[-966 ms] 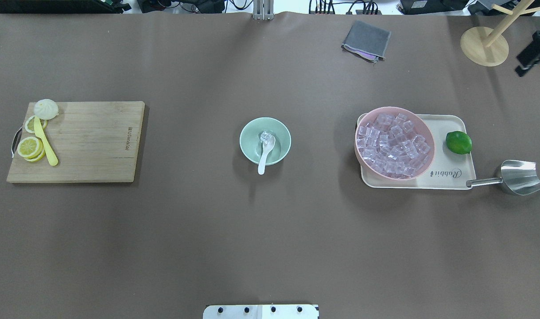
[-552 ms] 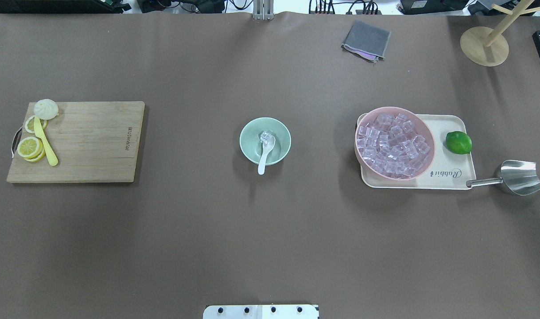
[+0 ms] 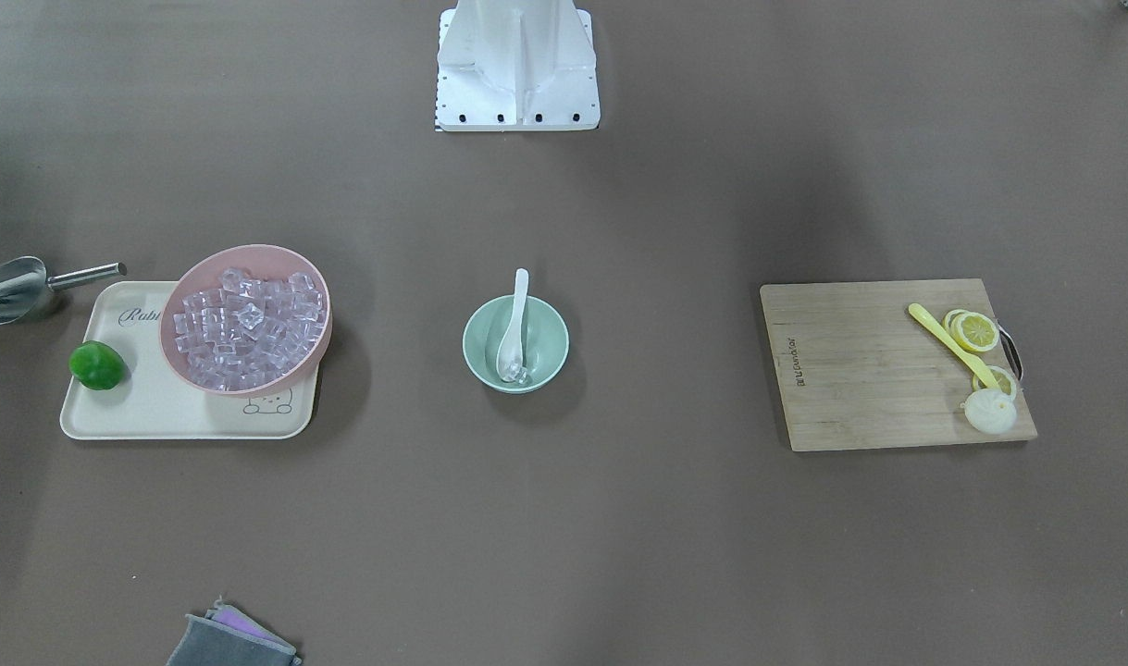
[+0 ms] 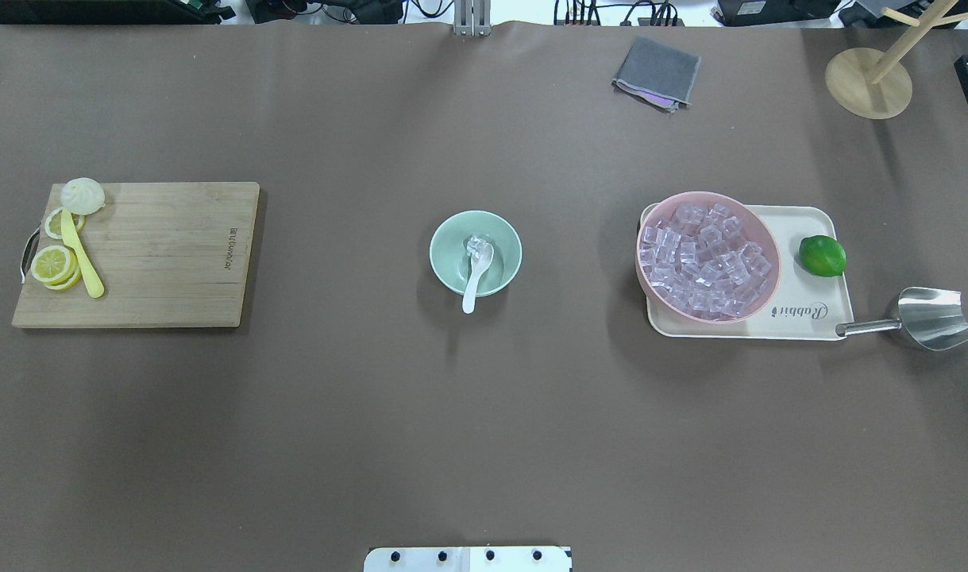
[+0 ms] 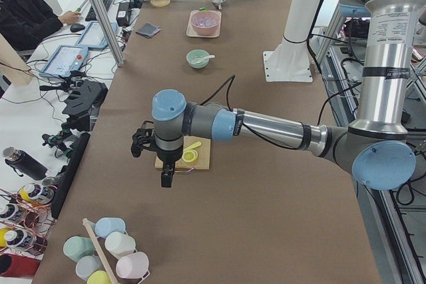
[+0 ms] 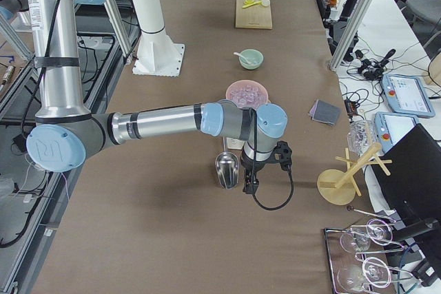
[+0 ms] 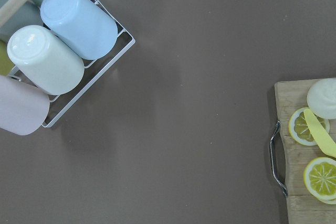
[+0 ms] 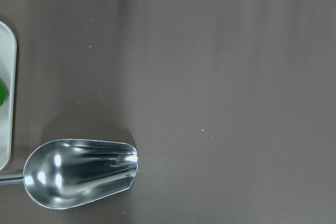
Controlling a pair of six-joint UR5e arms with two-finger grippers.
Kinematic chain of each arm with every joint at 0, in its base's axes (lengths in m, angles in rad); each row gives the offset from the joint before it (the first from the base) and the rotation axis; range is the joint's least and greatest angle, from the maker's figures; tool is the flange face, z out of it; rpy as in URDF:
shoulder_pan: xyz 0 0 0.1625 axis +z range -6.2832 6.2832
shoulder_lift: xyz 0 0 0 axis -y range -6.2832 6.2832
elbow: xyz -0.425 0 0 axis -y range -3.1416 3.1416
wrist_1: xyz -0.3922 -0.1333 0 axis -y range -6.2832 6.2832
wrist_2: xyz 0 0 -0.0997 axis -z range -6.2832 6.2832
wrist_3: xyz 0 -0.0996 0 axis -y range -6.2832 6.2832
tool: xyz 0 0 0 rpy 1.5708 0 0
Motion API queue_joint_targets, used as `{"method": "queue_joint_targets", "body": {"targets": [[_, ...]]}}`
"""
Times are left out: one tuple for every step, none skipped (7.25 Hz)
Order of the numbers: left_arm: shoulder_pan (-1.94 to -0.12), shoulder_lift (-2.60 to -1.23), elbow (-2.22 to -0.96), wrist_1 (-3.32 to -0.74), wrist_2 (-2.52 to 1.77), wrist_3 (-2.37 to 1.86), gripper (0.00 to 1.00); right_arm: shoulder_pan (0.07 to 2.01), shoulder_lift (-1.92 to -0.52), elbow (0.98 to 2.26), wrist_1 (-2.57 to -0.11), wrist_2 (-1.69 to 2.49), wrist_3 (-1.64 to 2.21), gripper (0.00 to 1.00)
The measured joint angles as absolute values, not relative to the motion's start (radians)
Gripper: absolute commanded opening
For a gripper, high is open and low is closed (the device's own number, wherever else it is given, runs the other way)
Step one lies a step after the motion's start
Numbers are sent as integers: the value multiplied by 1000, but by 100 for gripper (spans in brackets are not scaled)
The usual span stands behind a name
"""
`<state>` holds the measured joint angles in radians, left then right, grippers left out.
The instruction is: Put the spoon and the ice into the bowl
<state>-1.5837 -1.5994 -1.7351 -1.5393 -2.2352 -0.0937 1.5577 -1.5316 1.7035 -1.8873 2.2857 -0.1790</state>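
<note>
The mint-green bowl [image 4: 445, 238] stands at the table's middle and also shows in the front view [image 3: 542, 338]. The white spoon [image 4: 471, 287] lies in it, scoop inside and handle over the near rim. A few clear ice cubes [image 4: 476, 242] sit at the scoop, also in the front view [image 3: 517, 375]. More ice [image 4: 702, 254] fills the pink bowl [image 4: 763, 232]. My left gripper [image 5: 164, 179] hangs above the table's left end. My right gripper [image 6: 248, 187] hangs beside the steel scoop [image 6: 226, 169]. I cannot tell whether either is open or shut.
A cutting board [image 4: 166, 254] with lemon slices and a yellow knife [image 4: 80, 254] lies at the left. The cream tray [image 4: 817, 310] holds the pink bowl and a lime [image 4: 822, 256]. A grey cloth [image 4: 657, 71] and a wooden stand [image 4: 866, 83] are at the back right. A cup rack [image 7: 58, 56] stands beyond the board.
The right gripper, seen at the overhead view's far right edge one second ago, has moved out of that view. Nothing on the table has moved.
</note>
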Motion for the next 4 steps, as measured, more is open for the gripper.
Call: {"method": "queue_joint_targets", "body": {"targets": [[-1590,-1593,-1739,-1540,-2237,-95,98,1558,-1536,1689,-1884,2286,-175,100],[-1593,-1588,-1740,-1543,-2238,-93,98,1559,-1538,1682,-1883,2285,-173,100],[-1595,-1586,-1739,-1544,-2239,-92,98,1560,-1538,1678,-1882,2284,-171,100],[-1595,-1585,-1736,-1544,-2239,-95,98,1561,-1536,1677,-1882,2283,-170,100]]}}
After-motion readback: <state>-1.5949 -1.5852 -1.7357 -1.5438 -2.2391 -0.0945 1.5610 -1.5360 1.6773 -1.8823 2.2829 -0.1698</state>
